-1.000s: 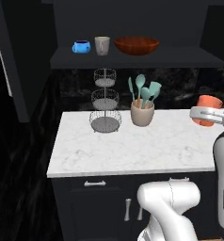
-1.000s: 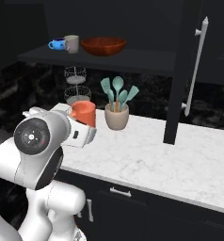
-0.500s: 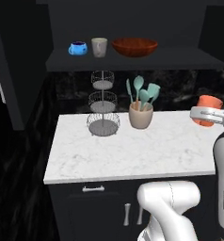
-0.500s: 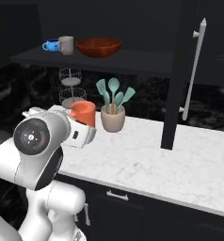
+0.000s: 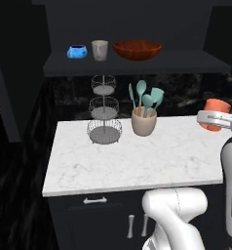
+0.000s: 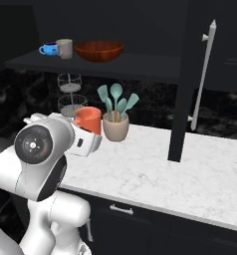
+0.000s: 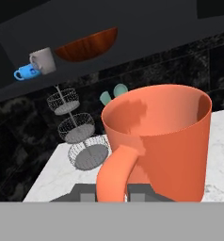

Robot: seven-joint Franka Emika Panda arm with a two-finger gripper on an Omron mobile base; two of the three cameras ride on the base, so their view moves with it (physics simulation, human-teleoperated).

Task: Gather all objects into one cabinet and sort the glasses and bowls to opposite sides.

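The orange mug [image 7: 156,141] is held by the gripper [image 6: 88,134], clamped upright with its handle turned toward the hand camera; the fingertips show on either side of the handle, and the mug is carried clear above the marble counter [image 5: 137,161], so it is judged to be gripped.

In the left base view the mug [image 5: 215,114] is seen over the right end of the counter, beyond the beige crock of teal spatulas [image 5: 144,117] and well apart from the wire three-tier stand [image 5: 104,110].

The relation that matters is up and to the left. The cabinet shelf [image 5: 132,63] lies higher than the mug, toward the back wall. On it the bright blue cup [image 5: 77,51] and the grey-beige tumbler [image 5: 100,50] stand close together at the left end, with the reddish-brown bowl [image 5: 137,49] just beside the tumbler, toward the middle.

Bare shelf is seen left of the blue cup and right of the bowl. The mug is judged to belong at the cups' end. The cabinet door [image 6: 182,74] stands open on the right.
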